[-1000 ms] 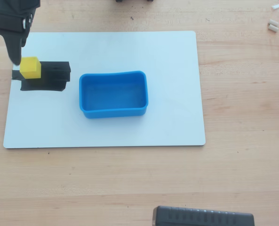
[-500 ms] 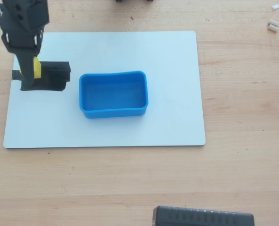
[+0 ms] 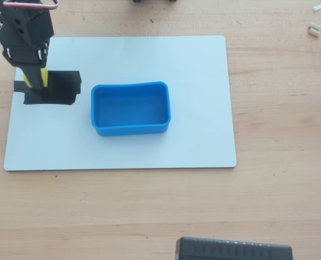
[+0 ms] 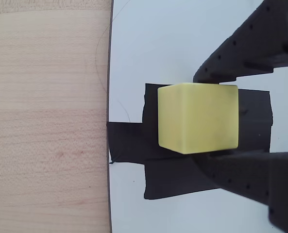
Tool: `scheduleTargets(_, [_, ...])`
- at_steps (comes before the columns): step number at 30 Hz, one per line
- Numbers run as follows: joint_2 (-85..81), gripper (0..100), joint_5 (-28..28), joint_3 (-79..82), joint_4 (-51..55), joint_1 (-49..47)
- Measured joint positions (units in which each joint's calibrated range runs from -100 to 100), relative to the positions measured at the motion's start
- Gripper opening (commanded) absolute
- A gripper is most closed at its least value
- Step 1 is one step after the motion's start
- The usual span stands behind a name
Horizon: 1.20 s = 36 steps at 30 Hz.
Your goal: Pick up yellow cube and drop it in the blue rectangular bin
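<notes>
The yellow cube [image 4: 197, 118] sits between my gripper's [image 4: 199, 119] two black fingers, which touch its opposite faces, over a black tape patch [image 4: 173, 179]. In the overhead view the gripper [image 3: 34, 81] is at the white board's far left, and only yellow slivers of the cube [image 3: 27, 79] show beside it. I cannot tell whether the cube rests on the tape or is slightly lifted. The blue rectangular bin [image 3: 130, 129] stands empty in the middle of the board, to the right of the gripper.
The white board [image 3: 192, 135] lies on a wooden table [image 3: 279, 108]. The tape patch [image 3: 63, 89] is by the board's left edge. A black object [image 3: 233, 250] lies at the bottom edge. Small white bits [image 3: 313, 30] lie at the top right.
</notes>
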Motion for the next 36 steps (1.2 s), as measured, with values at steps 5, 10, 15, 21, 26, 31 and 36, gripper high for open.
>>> scheduleTargets(5, [0.0,15,-1.3,-0.3,2.7,0.0])
scheduleTargets(10, [-1.2,15,-5.6,-2.4,8.7,-2.7])
scheduleTargets(15, [-7.5,15,-9.7,-4.2,16.5,-7.8])
scheduleTargets(21, [-18.3,15,-13.6,-4.2,24.2,-16.1])
scheduleTargets(26, [-23.1,15,-17.0,-4.2,25.6,-23.2])
scheduleTargets(31, [-28.9,15,-18.3,-0.7,23.6,-30.1])
scheduleTargets(36, [-34.0,15,-18.3,10.4,16.6,-35.0])
